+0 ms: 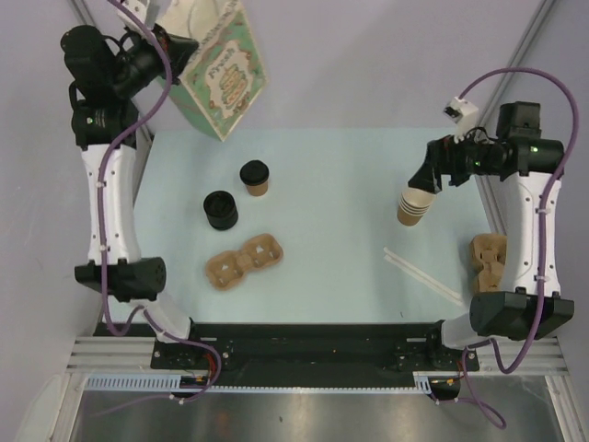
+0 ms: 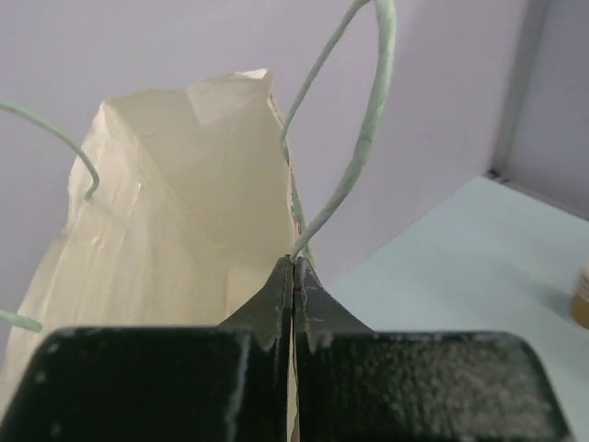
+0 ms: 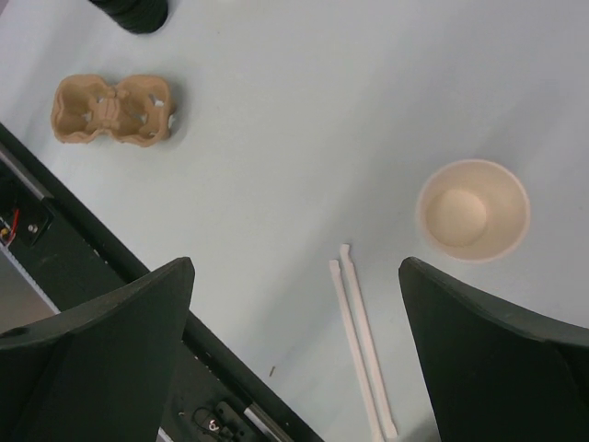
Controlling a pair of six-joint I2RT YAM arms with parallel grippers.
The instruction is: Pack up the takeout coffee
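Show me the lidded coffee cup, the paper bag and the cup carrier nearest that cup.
lidded coffee cup (image 1: 254,172): top view, on its black lid.
paper bag (image 1: 228,75): top view, on its printed side.
cup carrier (image 1: 244,261): top view, on the bridge between its two wells.

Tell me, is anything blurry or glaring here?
Top external view: even, soft light, faint shadows beside the tan paper cup with black lid. Left wrist view: the cream paper bag glows bright behind the black left gripper. Right wrist view: the pale blue table is sharp, the black right gripper blurred.
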